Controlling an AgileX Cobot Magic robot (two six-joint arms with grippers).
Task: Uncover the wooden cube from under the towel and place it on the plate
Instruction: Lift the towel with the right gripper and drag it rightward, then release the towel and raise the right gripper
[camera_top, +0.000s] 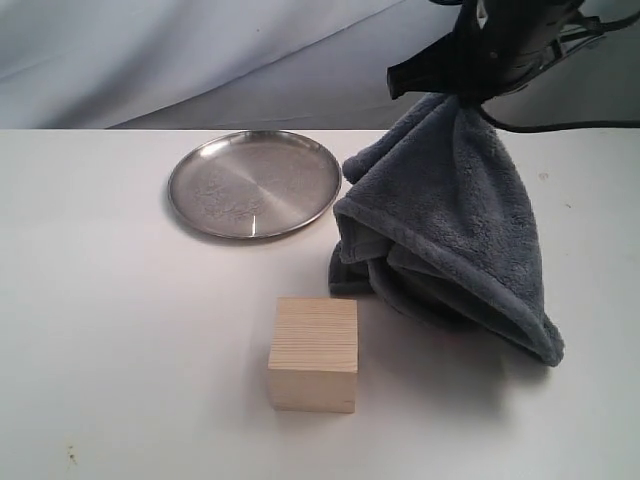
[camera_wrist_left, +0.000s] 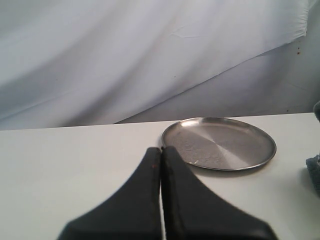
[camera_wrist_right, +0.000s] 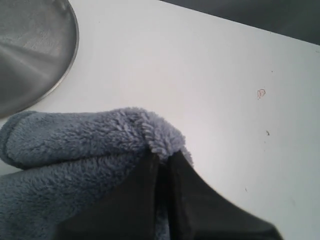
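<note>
Here, right claw (camera_wrist_right: 161, 159) pinching towel (camera_top: 450, 230), left claw (camera_wrist_left: 161, 150) pressed together, wooden cube (camera_top: 314, 352) off plate (camera_top: 255, 185).

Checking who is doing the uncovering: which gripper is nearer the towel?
Right. The right gripper is pinching the towel at its top. The left gripper is shut and empty, apart from it, facing the plate.

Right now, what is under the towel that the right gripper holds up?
The towel, pinched by the right gripper, hangs with its lower folds on the table; what they cover is hidden. The wooden cube stands uncovered in front of it.
</note>
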